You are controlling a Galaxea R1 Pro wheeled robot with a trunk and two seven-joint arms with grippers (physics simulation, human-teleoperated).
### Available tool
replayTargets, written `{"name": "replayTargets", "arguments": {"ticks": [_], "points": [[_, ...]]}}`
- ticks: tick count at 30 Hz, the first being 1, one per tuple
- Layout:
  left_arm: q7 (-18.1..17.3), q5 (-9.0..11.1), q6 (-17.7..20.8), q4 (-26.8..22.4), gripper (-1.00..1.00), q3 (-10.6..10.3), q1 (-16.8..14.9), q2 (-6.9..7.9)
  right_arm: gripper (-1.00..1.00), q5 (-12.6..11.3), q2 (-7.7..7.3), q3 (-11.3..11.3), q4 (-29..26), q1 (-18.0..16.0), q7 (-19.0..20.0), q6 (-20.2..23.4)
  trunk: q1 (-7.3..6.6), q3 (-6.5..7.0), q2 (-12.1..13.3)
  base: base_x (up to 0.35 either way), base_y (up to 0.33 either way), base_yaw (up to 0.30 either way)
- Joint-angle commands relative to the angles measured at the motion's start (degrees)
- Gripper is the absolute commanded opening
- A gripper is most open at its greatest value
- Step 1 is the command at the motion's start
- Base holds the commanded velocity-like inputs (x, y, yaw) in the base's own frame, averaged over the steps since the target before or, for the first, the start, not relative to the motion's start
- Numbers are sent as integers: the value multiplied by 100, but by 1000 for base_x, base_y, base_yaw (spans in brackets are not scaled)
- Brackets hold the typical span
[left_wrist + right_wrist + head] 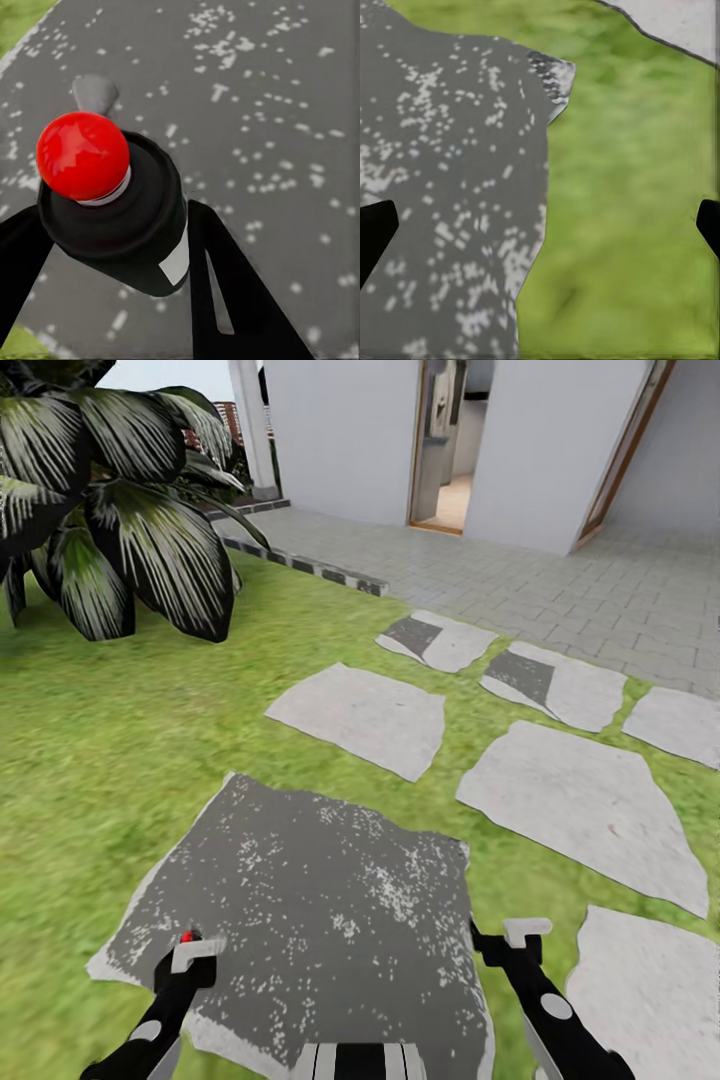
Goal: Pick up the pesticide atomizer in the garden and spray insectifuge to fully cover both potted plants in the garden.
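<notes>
My left gripper (190, 952) is shut on the pesticide atomizer (120, 225), a dark cylindrical bottle with a white label patch and a round red cap (82, 154). In the head view its red cap (187, 936) peeks up beside the left fingers at the lower left. The black left fingers (225, 292) press on both sides of the bottle. My right gripper (515, 940) hangs open over the patio's edge, its fingertips (375, 229) wide apart with nothing between them. The potted plants are out of view.
I stand over a grey speckled patio slab (320, 890) in the green lawn (110, 760). Pale stepping stones (585, 800) lead right toward a paved terrace (560, 580) and a house doorway (445, 450). A big dark leafy bush (120, 490) fills the upper left.
</notes>
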Motion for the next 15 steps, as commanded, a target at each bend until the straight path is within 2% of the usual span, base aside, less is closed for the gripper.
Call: {"name": "replayTargets", "arguments": {"ticks": [1,7,12,15], "points": [[26,-48,-22,3,-100,13,58,14,100,7,-10,-1,85,-1,1,-52,-3,29,0,0,0,-82],[47,-38,-27,9,-100,21,363,66,100,10,-183,-4,731,3,9,-347,-19,214,8,0,0,-85],[63,-30,-32,11,-100,22,578,72,100,9,-224,-5,1292,3,5,-649,-32,369,15,0,0,-85],[72,-26,-35,14,-100,27,744,72,100,-7,-255,-5,1836,5,-3,-886,-39,462,19,0,0,-85]]}}
